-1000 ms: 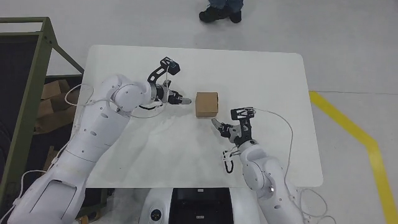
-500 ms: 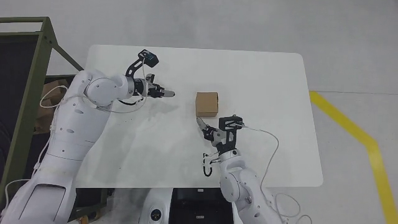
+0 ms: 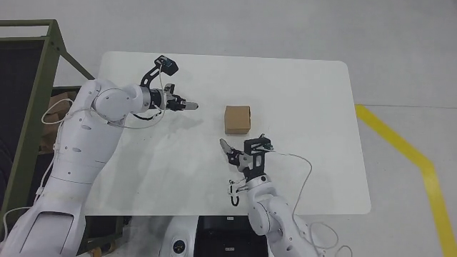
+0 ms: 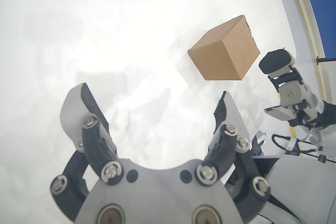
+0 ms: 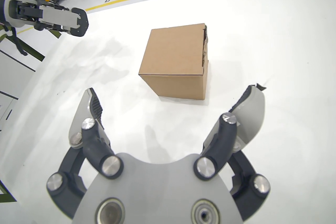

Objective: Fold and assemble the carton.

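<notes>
The carton (image 3: 237,118) stands closed on the surface (image 3: 314,86), with one ragged seam (image 5: 204,47). The left tool (image 3: 190,105) and right tool (image 3: 230,148) are spread and empty, each apart from the carton. A one-sided push would likely slide the carton or spring that seam open.

Carton (image 5: 174,59): underside and far faces hidden, centre of the frame.
Green rack (image 3: 28,23): cut off by the top view's left edge.
</notes>
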